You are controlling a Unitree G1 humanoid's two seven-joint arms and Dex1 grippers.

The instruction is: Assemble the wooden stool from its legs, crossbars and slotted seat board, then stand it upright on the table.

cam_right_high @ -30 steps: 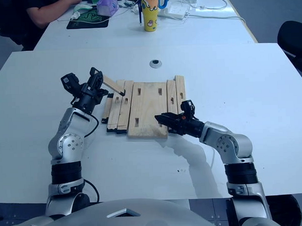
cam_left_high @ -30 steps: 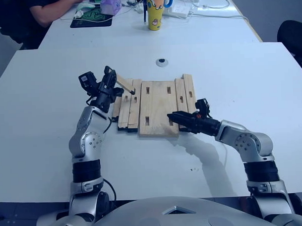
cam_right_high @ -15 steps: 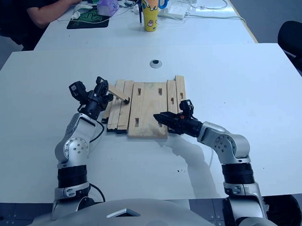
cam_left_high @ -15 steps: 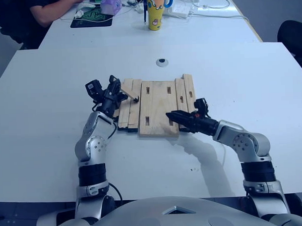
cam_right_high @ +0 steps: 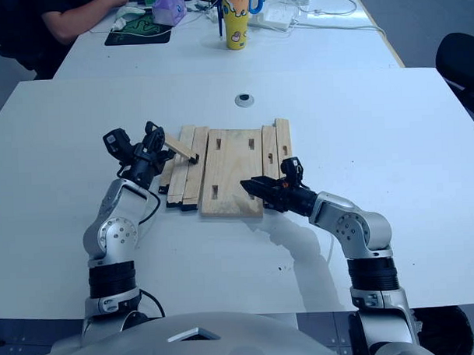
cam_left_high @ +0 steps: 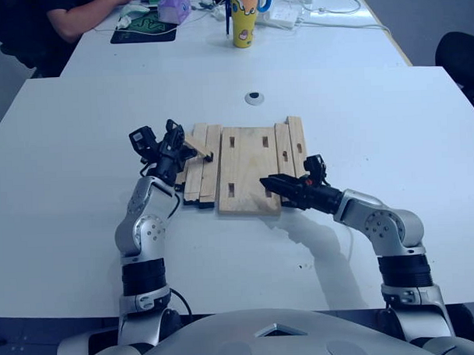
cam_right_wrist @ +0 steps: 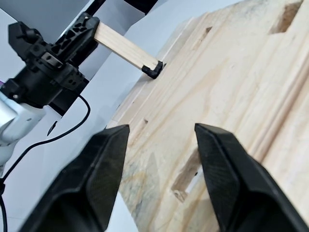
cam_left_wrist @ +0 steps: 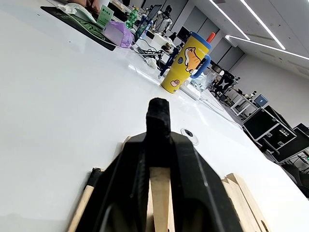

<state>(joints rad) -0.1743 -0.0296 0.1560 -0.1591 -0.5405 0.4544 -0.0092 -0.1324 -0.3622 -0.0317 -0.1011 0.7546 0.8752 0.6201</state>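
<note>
The slotted seat board (cam_left_high: 248,169) lies flat mid-table. Several wooden legs and crossbars (cam_left_high: 200,177) lie against its left side, and two more slats (cam_left_high: 292,147) against its right. My left gripper (cam_left_high: 173,145) hovers above the left pile, shut on a wooden leg (cam_right_high: 181,150) whose black-capped end (cam_left_high: 210,156) points toward the board. The left wrist view has that leg (cam_left_wrist: 159,193) clamped between the black fingers (cam_left_wrist: 193,183). Over the board's near right corner is my right gripper (cam_left_high: 270,182), open with nothing between its fingers (cam_right_wrist: 227,183); below them are the board's slots (cam_right_wrist: 186,176).
A round cable port (cam_left_high: 254,97) sits in the table behind the board. On the rear table are a yellow mug (cam_left_high: 244,21), cables and a dark mat (cam_left_high: 142,26). A black chair (cam_left_high: 462,57) stands at the far right. White tabletop (cam_left_high: 391,125) stretches around the wood.
My left arm has swung inward and brought the held leg lower and closer to the left pile. The right gripper has barely moved.
</note>
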